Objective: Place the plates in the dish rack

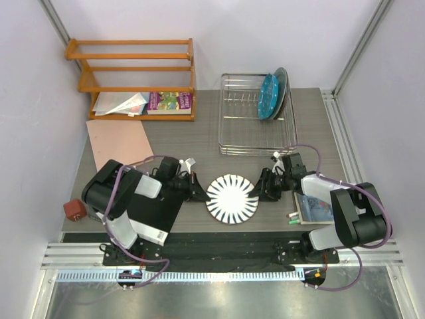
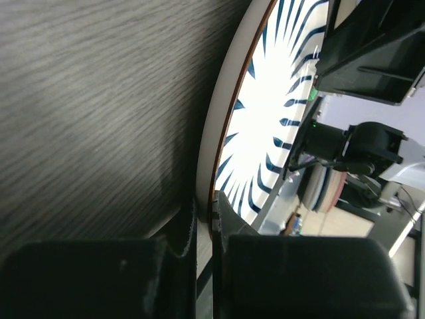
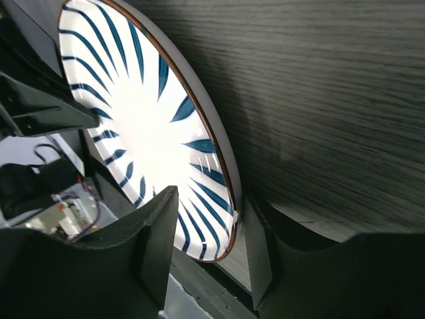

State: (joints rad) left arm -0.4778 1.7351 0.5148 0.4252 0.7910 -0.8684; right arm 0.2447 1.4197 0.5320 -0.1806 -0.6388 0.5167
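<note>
The white plate with dark radial stripes point(image 1: 231, 198) lies near the table's front edge, between both arms. My left gripper point(image 1: 197, 188) is shut on its left rim; in the left wrist view the fingers point(image 2: 188, 226) pinch the plate's edge point(image 2: 211, 153). My right gripper point(image 1: 257, 189) is at the plate's right rim and open. There its jaws straddle the striped plate point(image 3: 153, 126), with a wide gap on the inner side. The silver dish rack point(image 1: 247, 136) stands at the back right. In its right end stand the blue dotted plate point(image 1: 268, 97) and a teal plate point(image 1: 281, 83).
An orange wooden shelf point(image 1: 133, 70) with books stands at the back left, with a pink sheet point(image 1: 119, 143) in front of it. A black mat point(image 1: 156, 212) lies under the left arm. A red-brown block point(image 1: 74, 210) sits at the left edge, and a book point(image 1: 315, 207) lies under the right arm.
</note>
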